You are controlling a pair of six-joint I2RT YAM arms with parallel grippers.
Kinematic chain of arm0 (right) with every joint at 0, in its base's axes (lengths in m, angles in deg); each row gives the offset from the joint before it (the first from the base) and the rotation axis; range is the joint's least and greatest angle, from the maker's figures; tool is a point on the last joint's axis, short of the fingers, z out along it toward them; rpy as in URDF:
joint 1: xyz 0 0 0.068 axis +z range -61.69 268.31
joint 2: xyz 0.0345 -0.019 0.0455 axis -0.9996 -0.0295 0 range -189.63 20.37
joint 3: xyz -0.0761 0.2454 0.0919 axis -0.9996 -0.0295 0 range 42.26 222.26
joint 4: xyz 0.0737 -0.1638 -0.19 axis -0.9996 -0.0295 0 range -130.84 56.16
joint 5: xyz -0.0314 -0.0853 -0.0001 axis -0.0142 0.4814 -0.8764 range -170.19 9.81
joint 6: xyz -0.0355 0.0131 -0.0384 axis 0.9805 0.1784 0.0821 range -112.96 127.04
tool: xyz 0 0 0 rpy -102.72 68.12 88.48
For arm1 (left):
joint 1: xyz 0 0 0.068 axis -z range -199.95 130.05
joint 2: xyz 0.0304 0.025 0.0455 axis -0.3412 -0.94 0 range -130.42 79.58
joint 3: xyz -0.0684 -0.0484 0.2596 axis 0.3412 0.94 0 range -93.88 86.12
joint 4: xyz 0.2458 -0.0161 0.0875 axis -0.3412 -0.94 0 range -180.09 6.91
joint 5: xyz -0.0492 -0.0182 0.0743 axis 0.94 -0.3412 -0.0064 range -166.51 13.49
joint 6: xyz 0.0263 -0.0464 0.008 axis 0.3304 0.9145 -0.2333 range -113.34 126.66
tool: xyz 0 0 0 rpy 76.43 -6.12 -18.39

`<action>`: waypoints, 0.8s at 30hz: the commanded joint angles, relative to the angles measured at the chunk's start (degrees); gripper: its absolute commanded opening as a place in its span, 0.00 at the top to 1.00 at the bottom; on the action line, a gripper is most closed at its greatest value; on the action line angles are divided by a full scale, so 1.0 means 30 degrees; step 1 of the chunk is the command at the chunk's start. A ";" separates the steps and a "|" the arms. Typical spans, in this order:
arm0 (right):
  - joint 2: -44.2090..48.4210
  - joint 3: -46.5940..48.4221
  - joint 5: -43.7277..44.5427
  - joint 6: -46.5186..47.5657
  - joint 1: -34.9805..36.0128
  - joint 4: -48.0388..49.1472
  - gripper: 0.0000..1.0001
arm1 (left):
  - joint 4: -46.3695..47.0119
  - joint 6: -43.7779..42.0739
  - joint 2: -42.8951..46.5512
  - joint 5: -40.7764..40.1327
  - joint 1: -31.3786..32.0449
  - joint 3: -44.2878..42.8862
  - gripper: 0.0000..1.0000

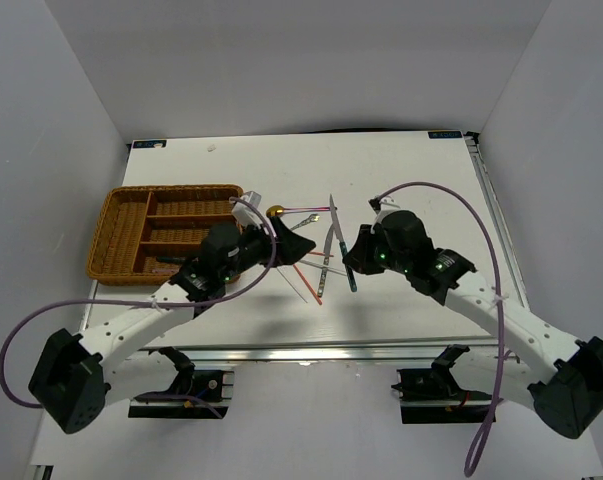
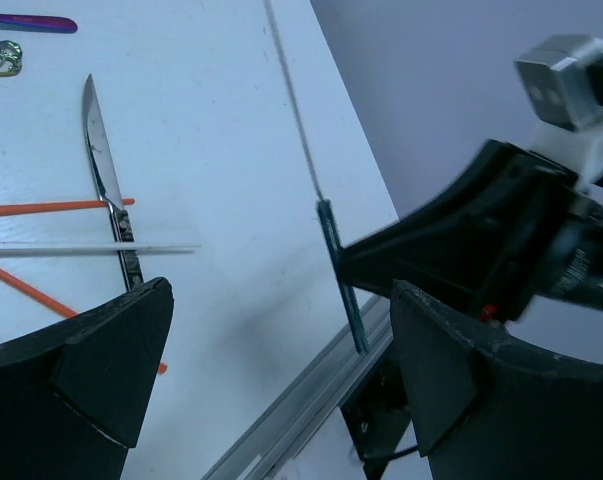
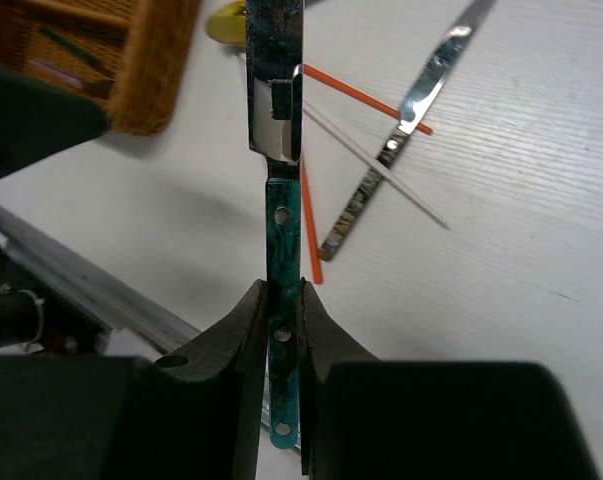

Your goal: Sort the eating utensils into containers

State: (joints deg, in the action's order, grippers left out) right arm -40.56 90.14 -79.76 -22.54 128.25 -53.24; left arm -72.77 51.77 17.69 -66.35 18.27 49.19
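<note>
Right gripper (image 3: 283, 300) pinches the green knife (image 3: 283, 225), raised over table centre. Left gripper (image 2: 281, 335) gapes empty. Tray (image 1: 116, 205) at nine o'clock holds few pieces. Spoon (image 1: 278, 211), silver knife (image 3: 421, 98) and chopsticks (image 3: 361, 97) remain loose; most sorting is left.

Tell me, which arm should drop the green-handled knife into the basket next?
Left, probably. The left gripper is open, beside the wicker tray, and faces the green-handled knife. The right gripper pinches that knife but sits farther from the tray, so handing it over looks easier.
</note>
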 commanded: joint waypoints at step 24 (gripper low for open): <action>0.0885 -0.0519 -0.3598 0.0221 0.1301 0.3678 1.00 | 0.3413 0.2016 -0.4007 -0.4351 0.2583 -0.1635 0.06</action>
State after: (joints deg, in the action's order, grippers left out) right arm -38.00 87.71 -87.61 -22.72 130.35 -48.08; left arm -63.76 57.34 5.32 -78.72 25.68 46.81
